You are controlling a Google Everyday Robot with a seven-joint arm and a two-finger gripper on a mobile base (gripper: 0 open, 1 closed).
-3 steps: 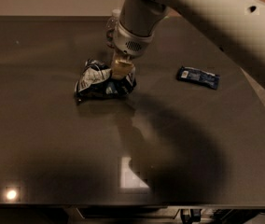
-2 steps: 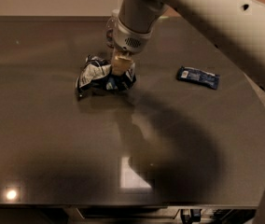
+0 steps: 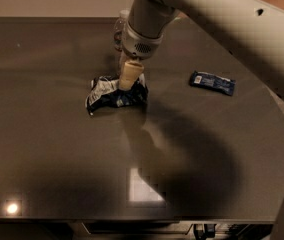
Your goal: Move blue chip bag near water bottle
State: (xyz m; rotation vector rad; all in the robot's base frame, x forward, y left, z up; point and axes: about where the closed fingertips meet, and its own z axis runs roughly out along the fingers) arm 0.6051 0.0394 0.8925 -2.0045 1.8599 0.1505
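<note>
**A:** Where is the gripper?

**B:** The gripper points down over the middle of the dark worktop, at the end of a pale arm that reaches in from the upper right. It is opening at the top of the blue chip bag, which sits crumpled on the worktop.

**A:** And the water bottle?

**B:** The water bottle stands near, behind the bag, partly hidden by the arm. A small flat blue packet lies well apart to the right
</note>
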